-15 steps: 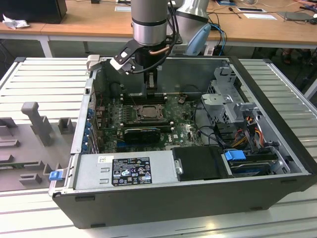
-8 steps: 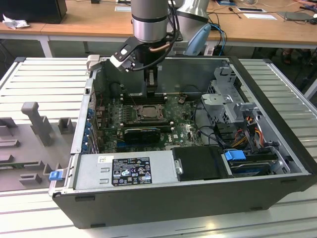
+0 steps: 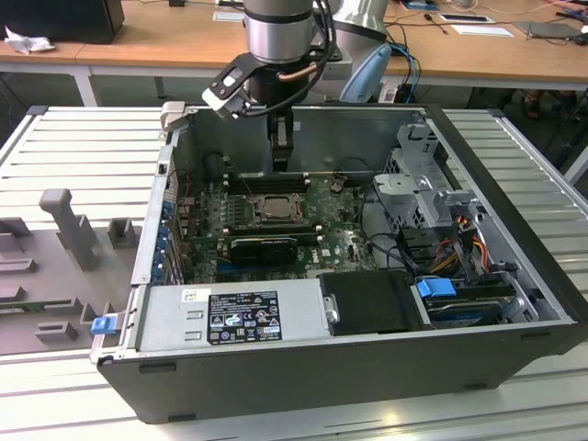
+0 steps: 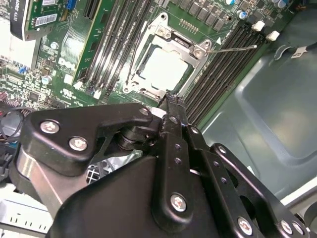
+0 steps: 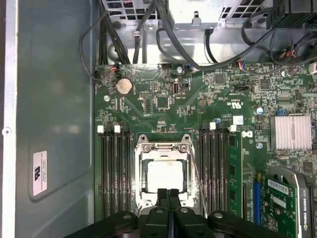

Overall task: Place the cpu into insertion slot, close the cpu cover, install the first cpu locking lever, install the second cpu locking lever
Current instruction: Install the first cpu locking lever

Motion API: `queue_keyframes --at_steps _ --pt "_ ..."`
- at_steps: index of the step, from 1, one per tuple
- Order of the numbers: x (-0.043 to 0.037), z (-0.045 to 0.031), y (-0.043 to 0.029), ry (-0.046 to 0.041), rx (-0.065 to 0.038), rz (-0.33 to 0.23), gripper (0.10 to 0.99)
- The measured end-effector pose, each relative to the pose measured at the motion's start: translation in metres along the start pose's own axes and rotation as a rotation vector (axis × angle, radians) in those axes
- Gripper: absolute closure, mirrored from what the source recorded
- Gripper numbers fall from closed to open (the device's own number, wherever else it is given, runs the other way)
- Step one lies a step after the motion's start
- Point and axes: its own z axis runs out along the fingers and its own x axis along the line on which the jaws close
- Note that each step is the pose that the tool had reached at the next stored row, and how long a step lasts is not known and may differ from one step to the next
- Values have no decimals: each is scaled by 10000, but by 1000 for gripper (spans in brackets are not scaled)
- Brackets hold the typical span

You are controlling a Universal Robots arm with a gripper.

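cpu (image 5: 166, 176): seated flat in the insertion slot (image 5: 144, 181); its pale top is seen through the cutout in both wrist views.
cpu cover (image 5: 163, 148): folded flat over the chip, which is framed on all sides.
hand (image 5: 168, 192): clenched, finger pressed against finger, with nothing grasped. The tips are held clear above the cover, touching nothing.
lever (image 4: 233, 48): in the second wrist view a thin rod is seen jutting from one socket corner across the memory slots (image 4: 218, 64).
exterior view: the open computer case (image 3: 322, 377) is shown on the ribbed worktop (image 3: 83, 138). The arm (image 3: 280, 28) is lowered into it, above the motherboard (image 3: 340, 243).
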Motion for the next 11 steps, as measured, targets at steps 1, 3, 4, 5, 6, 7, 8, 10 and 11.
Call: queue_keyframes --at_steps 1,3,4,5,6,7,8,10,11 --pt "0 -7 0 1 0 0 980" --pt "1 -32 2 1 0 0 980" --pt "1 -47 3 2 0 0 980" --pt "1 -65 4 2 0 0 980" --pt "2 -86 5 2 0 0 980" --pt "2 -94 5 1 0 -5 980" --pt "2 -99 5 4 1 -35 980" --pt "2 -100 6 35 14 -622 980" --pt "2 -97 6 56 21 -975 980"
